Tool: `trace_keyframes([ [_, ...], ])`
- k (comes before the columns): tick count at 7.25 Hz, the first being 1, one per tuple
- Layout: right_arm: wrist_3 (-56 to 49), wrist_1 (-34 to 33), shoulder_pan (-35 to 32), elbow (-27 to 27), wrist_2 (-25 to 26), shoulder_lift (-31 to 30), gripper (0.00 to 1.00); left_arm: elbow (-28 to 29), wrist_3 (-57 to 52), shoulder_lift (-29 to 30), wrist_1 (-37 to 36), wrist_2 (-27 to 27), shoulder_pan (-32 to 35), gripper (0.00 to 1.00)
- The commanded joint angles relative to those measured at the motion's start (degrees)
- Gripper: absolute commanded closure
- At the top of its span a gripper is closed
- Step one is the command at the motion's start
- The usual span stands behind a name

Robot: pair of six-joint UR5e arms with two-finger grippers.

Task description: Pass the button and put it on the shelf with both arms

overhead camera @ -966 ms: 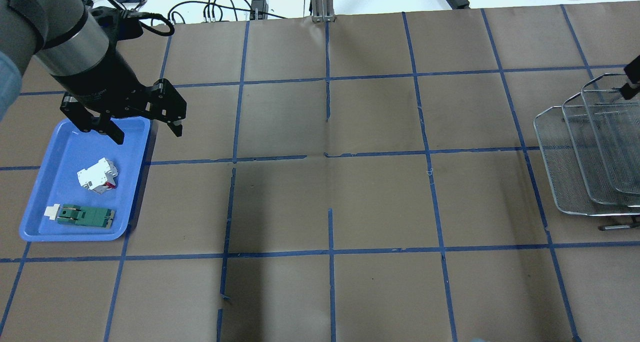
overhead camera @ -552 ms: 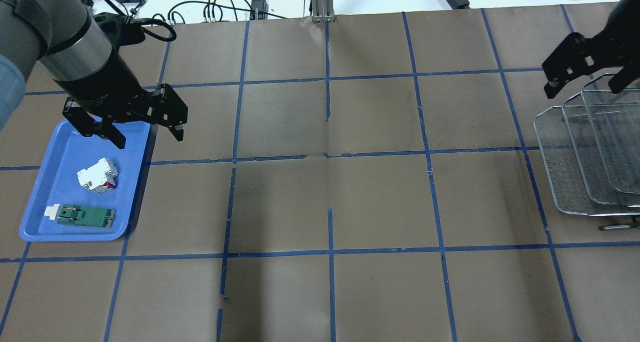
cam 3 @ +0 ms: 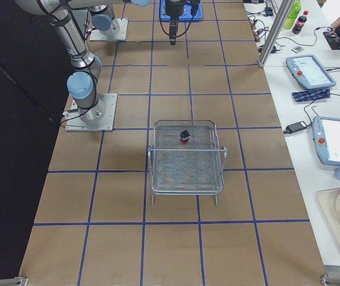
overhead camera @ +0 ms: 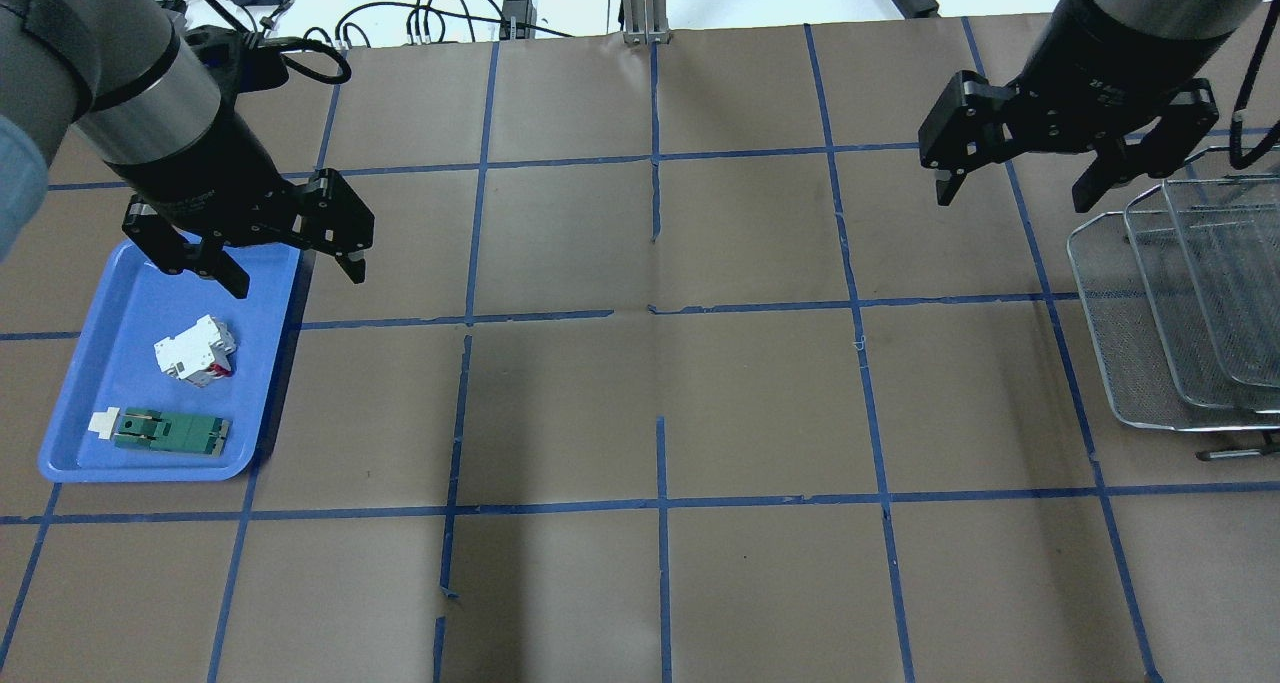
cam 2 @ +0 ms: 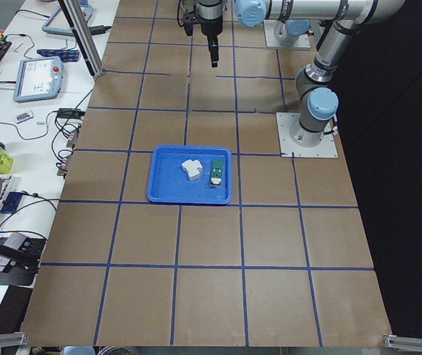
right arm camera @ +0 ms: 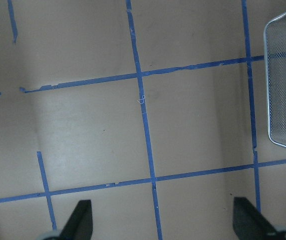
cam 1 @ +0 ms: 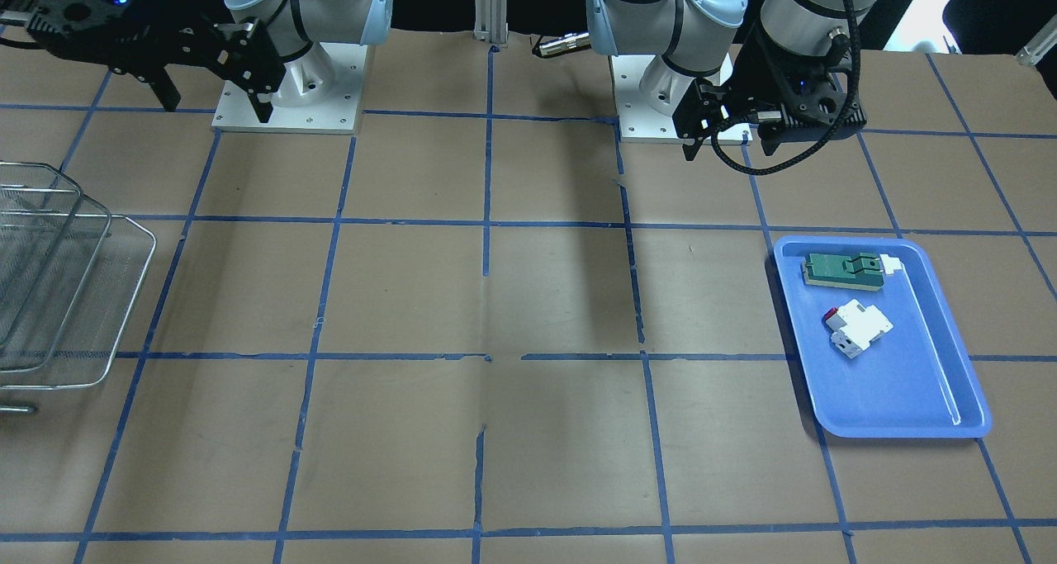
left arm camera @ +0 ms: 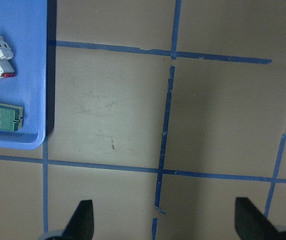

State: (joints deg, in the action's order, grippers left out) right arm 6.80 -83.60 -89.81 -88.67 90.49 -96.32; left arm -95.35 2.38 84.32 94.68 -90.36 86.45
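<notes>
The button [cam 3: 184, 136], black with a red cap, lies on the mesh inside the wire shelf [cam 3: 187, 151]; I cannot tell which tier. It shows only in the exterior right view. The shelf also shows at the right edge of the overhead view [overhead camera: 1110, 363] and in the front view [cam 1: 153, 250]. My right gripper [overhead camera: 1013, 201] hangs open and empty above the table, just left of the shelf. My left gripper [overhead camera: 298, 278] is open and empty above the far right corner of the blue tray [overhead camera: 120, 303].
The blue tray [cam 1: 892, 382] holds a white block with a red tab [overhead camera: 195, 348] and a flat green part [overhead camera: 170, 430]. Brown paper with a blue tape grid covers the table. Cables and devices lie beyond the far edge.
My right arm has swung in from the right edge, leftward away from the shelf, its gripper open. My left gripper has barely moved.
</notes>
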Motion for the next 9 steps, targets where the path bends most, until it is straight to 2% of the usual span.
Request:
trace_keyframes([
  [1, 1.4, -3.9, -2.8, -0.4, 0.0, 0.3, 0.00, 0.0, 0.0, -0.1, 0.1, -0.2, -0.1, 0.00],
  [9, 1.3, -4.3, -3.9, -0.6, 0.0, 0.2, 0.00, -0.1, -0.4, -0.2, -0.5, -0.2, -0.6, 0.00],
])
